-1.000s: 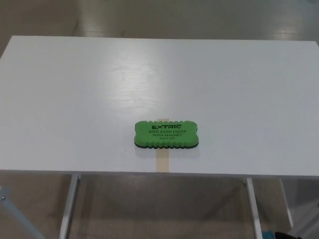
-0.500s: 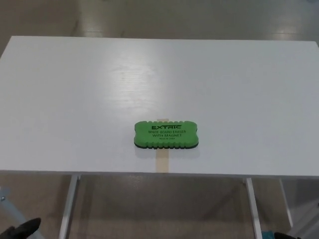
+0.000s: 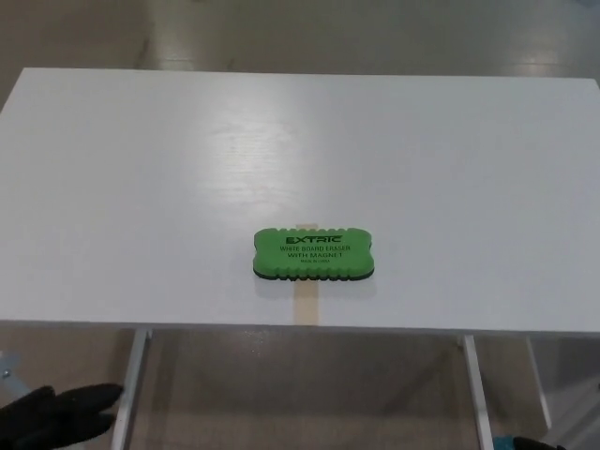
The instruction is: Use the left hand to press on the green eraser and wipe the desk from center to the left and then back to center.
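The green eraser [image 3: 313, 254] lies flat on the white desk [image 3: 141, 187], close to the near edge and about midway between the left and right edges. Its long side runs parallel to that near edge, its printed top faces up, and a dark layer shows along its lower rim. It sits across a narrow strip of tan tape [image 3: 305, 305] stuck to the desk; one short end of the tape shows just past the eraser's far side and the longer end runs from under it to the near edge. Nothing touches the eraser. The left hand [image 3: 58, 419] is below the near edge of the desk, off its near left corner, well apart from the eraser and not over the desktop; it shows as a black shape with a finger pointing toward the right, but whether it is spread or curled cannot be told, since part of it is cut off by the frame. At the bottom right corner only a sliver of black shows, too small to tell what it is. Grey desk legs [image 3: 131, 384] stand beneath the near edge over a brown floor [image 3: 300, 394].
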You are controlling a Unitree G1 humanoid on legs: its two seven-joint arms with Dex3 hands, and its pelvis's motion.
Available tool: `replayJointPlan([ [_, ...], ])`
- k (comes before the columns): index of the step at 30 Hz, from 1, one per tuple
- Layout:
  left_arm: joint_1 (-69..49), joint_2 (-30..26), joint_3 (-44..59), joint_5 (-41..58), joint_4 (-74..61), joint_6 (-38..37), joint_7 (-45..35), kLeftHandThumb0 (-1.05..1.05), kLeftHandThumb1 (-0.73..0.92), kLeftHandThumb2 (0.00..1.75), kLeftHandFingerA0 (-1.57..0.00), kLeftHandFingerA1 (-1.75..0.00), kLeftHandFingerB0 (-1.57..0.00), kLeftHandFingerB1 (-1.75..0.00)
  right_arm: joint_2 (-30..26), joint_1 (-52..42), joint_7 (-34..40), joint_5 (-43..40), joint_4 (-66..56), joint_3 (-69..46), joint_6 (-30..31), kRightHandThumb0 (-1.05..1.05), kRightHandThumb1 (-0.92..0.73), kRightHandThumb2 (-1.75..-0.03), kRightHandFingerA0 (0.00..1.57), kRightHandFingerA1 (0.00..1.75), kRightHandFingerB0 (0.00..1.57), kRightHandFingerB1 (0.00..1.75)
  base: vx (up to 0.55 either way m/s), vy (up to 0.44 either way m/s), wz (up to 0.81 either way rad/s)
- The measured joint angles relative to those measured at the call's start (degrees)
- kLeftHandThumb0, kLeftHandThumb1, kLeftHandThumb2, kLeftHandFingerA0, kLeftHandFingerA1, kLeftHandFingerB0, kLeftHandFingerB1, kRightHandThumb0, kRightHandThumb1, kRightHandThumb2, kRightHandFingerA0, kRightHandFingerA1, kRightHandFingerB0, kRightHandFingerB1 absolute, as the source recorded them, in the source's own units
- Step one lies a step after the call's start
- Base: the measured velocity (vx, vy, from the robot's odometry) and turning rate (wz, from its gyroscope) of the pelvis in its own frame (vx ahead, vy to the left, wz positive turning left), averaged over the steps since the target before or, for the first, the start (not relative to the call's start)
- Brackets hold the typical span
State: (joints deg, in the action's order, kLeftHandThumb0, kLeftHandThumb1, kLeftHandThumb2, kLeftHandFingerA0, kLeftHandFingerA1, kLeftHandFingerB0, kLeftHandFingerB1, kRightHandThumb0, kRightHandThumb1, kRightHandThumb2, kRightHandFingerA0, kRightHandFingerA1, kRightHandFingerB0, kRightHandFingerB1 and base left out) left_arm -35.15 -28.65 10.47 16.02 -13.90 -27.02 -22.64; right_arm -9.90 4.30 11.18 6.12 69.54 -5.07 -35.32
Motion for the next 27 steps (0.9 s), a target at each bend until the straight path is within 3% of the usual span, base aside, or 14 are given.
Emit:
replayJointPlan([
  [5, -0.9, -3.0, -0.6, 4.2, -7.5, 1.0, -3.0, -0.13, 0.64, 0.59, -0.47, -0.74, -0.51, -0.45, 0.0, 0.0, 0.0, 0.0, 0.0, 0.0, 0.0, -0.3, -0.59, -0.57, 0.71, 0.48, 0.58, 0.44, 0.0, 0.0, 0.0],
  [10, 1.8, -5.1, -1.2, 8.1, -13.3, 2.3, -5.2, -0.15, 0.64, 0.59, -0.45, -0.53, -0.47, -0.38, 0.0, 0.1, 0.0, 0.0, 0.0, 0.0, 0.0, -0.29, -0.59, -0.57, 0.72, 0.49, 0.59, 0.44, 0.0, 0.0, 0.0],
  [12, 5.6, -5.7, -2.2, 10.1, -14.5, 3.4, -6.1, -0.15, 0.64, 0.59, -0.45, -0.53, -0.47, -0.38, 0.0, 0.1, 0.0, -0.1, 0.0, -0.1, 0.0, -0.29, -0.59, -0.57, 0.72, 0.49, 0.59, 0.44, 0.0, 0.0, 0.0],
  [13, 8.8, -5.6, -3.0, 11.1, -14.6, 4.2, -6.5, -0.16, 0.63, 0.59, -0.5, -0.4, -0.49, -0.35, 0.1, 0.1, 0.0, -0.1, 0.0, -0.2, -0.1, -0.29, -0.59, -0.57, 0.72, 0.49, 0.59, 0.44, 0.0, 0.0, 0.0],
  [15, 13.7, -5.3, -4.0, 11.5, -14.0, 5.3, -6.6, -0.2, 0.61, 0.59, -0.51, -0.37, -0.5, -0.36, 0.1, 0.1, 0.0, -0.1, 0.0, -0.2, -0.2, -0.29, -0.59, -0.57, 0.72, 0.48, 0.59, 0.44, 0.0, 0.0, 0.0],
  [21, 29.7, -2.2, -8.2, 10.1, -8.6, 9.7, -5.5, -0.31, 0.6, 0.58, -0.5, -0.36, -0.5, -0.36, 0.1, 0.0, 0.2, -0.1, 0.0, -0.2, -0.5, -0.28, -0.59, -0.57, 0.72, 0.48, 0.59, 0.44, 0.0, 0.0, 0.0],
  [27, 44.6, 0.8, -12.6, 5.2, -1.0, 14.7, -3.2, -0.34, 0.69, 0.61, -0.63, -0.41, -0.48, -0.35, 0.3, 0.1, 0.7, -0.1, 0.0, -0.2, -0.9, -0.28, -0.58, -0.57, 0.72, 0.49, 0.6, 0.45, 0.0, 0.0, 0.0],
])
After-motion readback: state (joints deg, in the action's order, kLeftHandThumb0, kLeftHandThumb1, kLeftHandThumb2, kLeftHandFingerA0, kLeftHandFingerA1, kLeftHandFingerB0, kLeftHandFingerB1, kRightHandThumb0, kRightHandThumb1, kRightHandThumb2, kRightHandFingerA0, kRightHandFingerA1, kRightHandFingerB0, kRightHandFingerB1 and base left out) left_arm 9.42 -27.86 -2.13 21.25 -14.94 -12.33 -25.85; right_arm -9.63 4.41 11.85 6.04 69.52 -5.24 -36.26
